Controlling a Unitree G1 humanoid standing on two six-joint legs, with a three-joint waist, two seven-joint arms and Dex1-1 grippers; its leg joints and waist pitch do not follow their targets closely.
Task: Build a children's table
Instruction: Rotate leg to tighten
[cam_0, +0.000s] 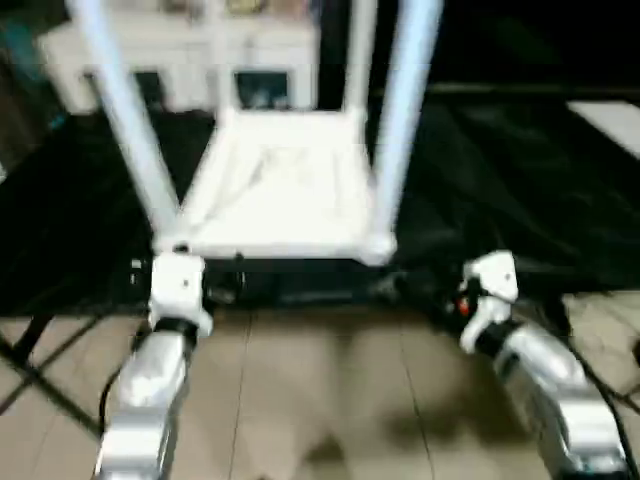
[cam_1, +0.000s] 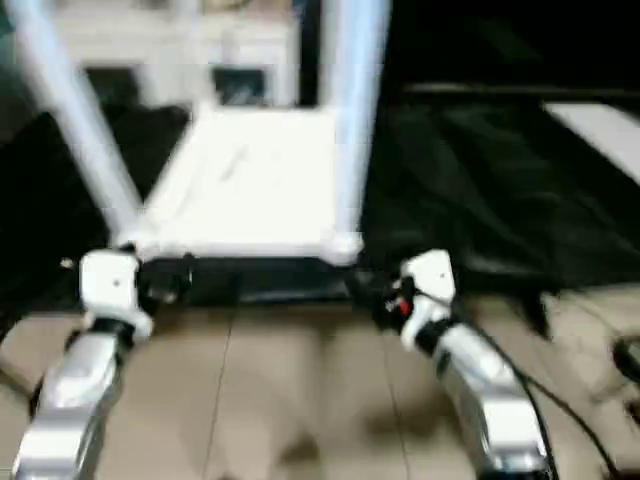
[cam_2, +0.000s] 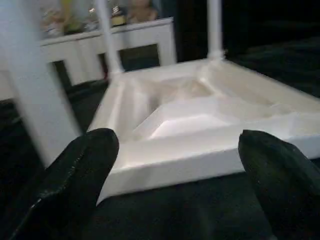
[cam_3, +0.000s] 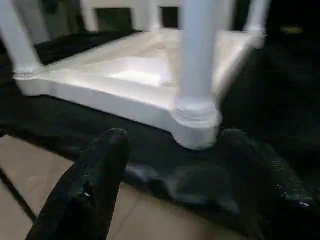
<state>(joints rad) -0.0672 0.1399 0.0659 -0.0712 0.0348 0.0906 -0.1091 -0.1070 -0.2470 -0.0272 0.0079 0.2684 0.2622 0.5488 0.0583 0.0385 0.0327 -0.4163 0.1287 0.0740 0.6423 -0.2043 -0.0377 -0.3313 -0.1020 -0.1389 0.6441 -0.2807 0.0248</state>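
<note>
A black cloth covers a table ahead of the robot, and on it the white tabletop lies upside down, ribbed underside up, with four legs standing upright in its corner sockets. The near-left leg and near-right leg rise past the top of the head views, leaning slightly outward; the two far legs stand at the back corners. Beyond the table stands a white cabinet with small items on top. Nearer the robot the cloth ends and a pale tiled floor shows below, crossed by dark cables at either side.

Both silver forearms reach forward from the bottom of the head views, roughly parallel and low, each wrist ending just short of the tabletop's near edge. The left arm lines up with the near-left corner, the right arm angles in towards the near-right corner.

The left gripper has its two black fingers spread wide, with the tabletop's near edge seen between them and nothing clamped. The right gripper also has its fingers apart, empty, pointing at the near-right socket where the leg is seated; the fingers are close to it but apart from it.
</note>
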